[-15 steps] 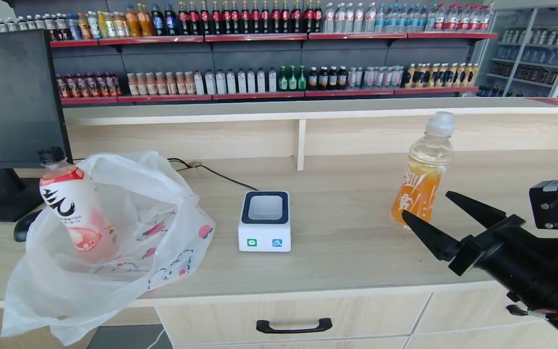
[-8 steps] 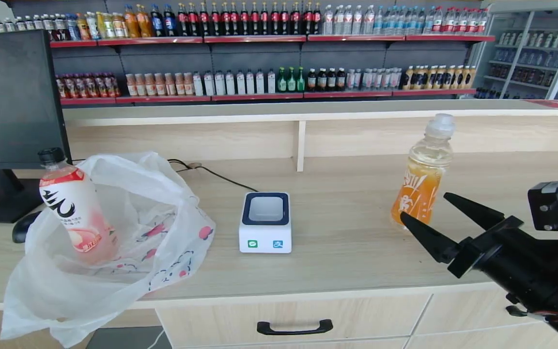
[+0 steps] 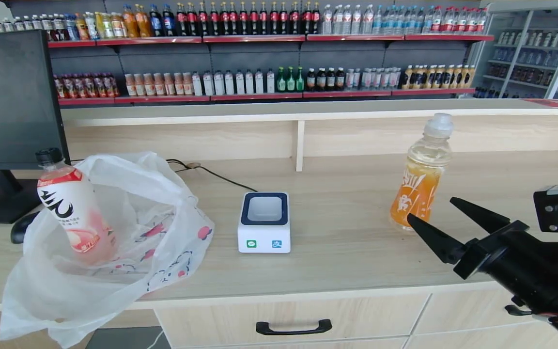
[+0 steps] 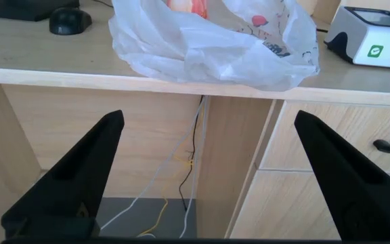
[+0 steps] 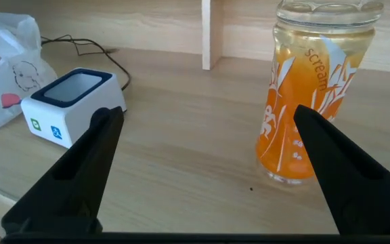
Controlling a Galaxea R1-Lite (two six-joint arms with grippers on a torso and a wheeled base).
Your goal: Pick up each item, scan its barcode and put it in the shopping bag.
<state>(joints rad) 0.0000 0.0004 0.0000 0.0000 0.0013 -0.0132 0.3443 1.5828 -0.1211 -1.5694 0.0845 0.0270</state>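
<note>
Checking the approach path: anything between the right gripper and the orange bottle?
Nothing visible. The open right gripper faces the orange bottle across bare counter; the scanner stands well aside, toward the robot's left.

Your pale wooden counter [image 3: 347,242], black-handled drawer [image 3: 293,312] beneath, red-edged shelves [image 3: 259,38] of bottled drinks behind — glass-door fridge [image 3: 531,53] at far right.

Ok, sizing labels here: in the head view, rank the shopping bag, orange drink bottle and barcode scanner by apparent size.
1. shopping bag
2. orange drink bottle
3. barcode scanner
None look alike.
</note>
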